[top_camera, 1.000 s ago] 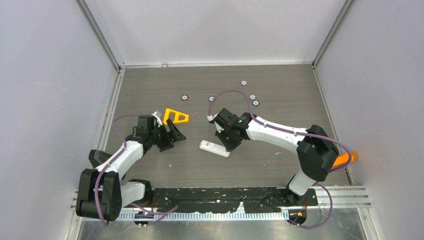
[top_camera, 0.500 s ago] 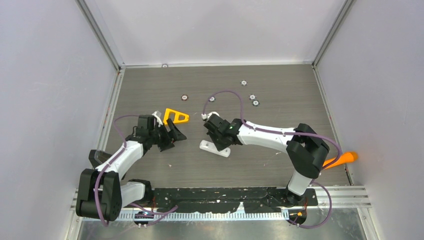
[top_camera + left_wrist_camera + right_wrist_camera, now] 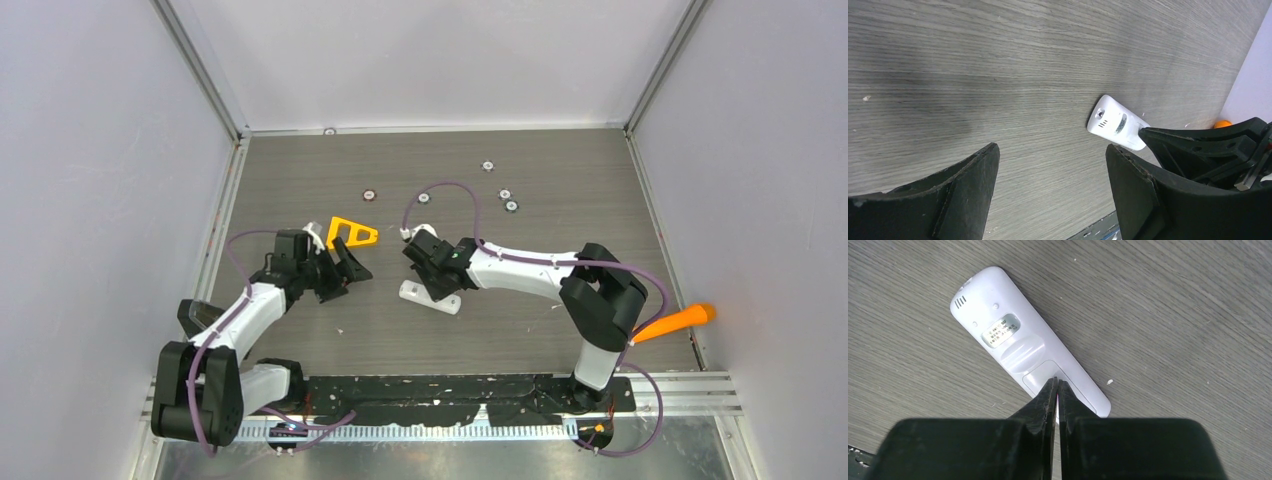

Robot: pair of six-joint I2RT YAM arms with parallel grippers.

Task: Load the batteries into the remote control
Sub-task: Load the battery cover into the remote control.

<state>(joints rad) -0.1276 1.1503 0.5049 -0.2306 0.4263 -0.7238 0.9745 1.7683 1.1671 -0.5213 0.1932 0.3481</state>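
Note:
The white remote control (image 3: 1013,340) lies on the table with its plain back up, showing a small label and the battery cover. It also shows in the top view (image 3: 412,292) and in the left wrist view (image 3: 1115,122). My right gripper (image 3: 1057,382) is shut, and its tips rest on the battery cover. In the top view it (image 3: 432,282) stands over the remote's middle. My left gripper (image 3: 1050,155) is open and empty, low over bare table to the left of the remote (image 3: 347,267). No batteries are in view.
A flat orange triangle (image 3: 352,233) lies just behind the left gripper. A big orange carrot-shaped stick (image 3: 680,321) lies at the right edge. Several small round discs (image 3: 505,194) are scattered at the back. Walls enclose the table on three sides.
My right gripper has moved left, from the remote's right end to above its middle. The left arm has not moved.

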